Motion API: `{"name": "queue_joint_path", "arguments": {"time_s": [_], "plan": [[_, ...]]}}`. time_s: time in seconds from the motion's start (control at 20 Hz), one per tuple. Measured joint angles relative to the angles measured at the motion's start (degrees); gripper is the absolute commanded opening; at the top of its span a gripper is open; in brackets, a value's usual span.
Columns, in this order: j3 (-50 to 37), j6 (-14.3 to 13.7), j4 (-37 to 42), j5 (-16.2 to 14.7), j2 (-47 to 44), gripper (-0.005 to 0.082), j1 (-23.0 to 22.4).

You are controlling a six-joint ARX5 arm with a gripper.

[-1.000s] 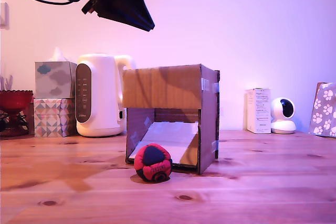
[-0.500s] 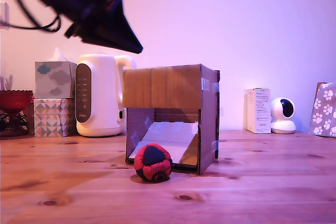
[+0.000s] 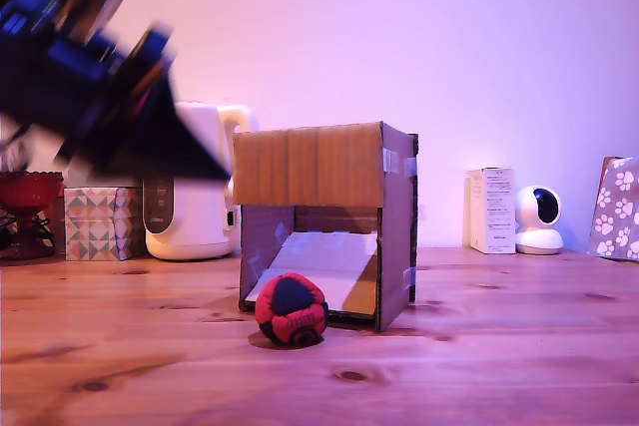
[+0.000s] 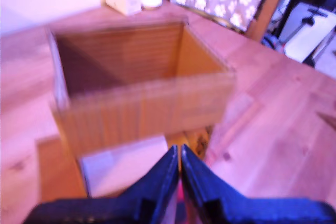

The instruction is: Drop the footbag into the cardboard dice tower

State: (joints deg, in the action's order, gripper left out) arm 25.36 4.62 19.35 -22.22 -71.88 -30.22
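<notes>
Wrist view only: tower's (image 4: 142, 77) open top.

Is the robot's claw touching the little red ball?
Apart. In the exterior view the gripper hangs blurred high at the left, while the footbag lies alone on the table, bare wood between them.
</notes>
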Motion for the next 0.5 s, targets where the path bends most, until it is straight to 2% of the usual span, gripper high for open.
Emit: {"name": "queue_joint_path", "arguments": {"time_s": [0.15,0.5], "plan": [[-2.5,1.5,0.0,-0.9,0.0,-0.0024,0.0],[-2.5,1.7,-0.5,-1.3,0.0,-0.0024,-1.2]]}}
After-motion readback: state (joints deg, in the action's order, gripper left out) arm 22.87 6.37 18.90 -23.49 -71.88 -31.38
